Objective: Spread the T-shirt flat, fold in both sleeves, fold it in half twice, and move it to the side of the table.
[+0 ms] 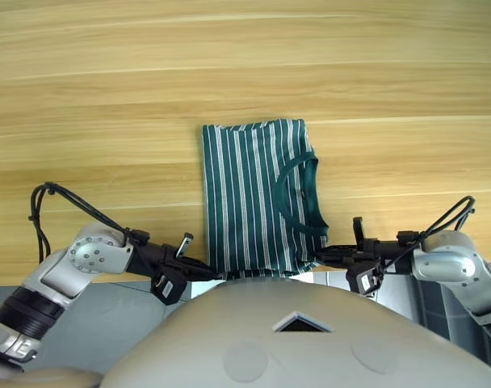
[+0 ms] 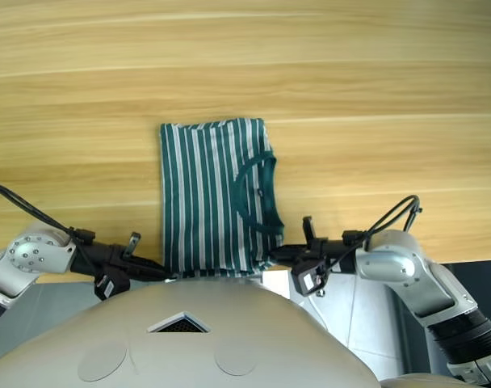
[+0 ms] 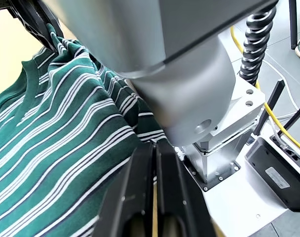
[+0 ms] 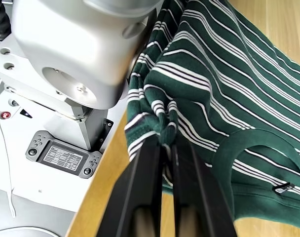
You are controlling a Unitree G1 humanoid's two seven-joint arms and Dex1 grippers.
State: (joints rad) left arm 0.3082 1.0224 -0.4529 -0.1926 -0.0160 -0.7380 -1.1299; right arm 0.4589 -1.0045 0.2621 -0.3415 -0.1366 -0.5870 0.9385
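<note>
We are seeing our left fingers pressing shut on the near hem of the T-shirt; our right fingers are pinching its near right corner. The folded shirt is lying on the wooden surface, stretching away from the near edge.

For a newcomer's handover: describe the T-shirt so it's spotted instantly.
On the wooden table, look at the near edge between the left end effector and right end effector. The T-shirt lies there folded, alone in dark green with white stripes.

Bright even light, pale sheen on the far surface, thin soft shadow along the T-shirt, grain lines bowed.
</note>
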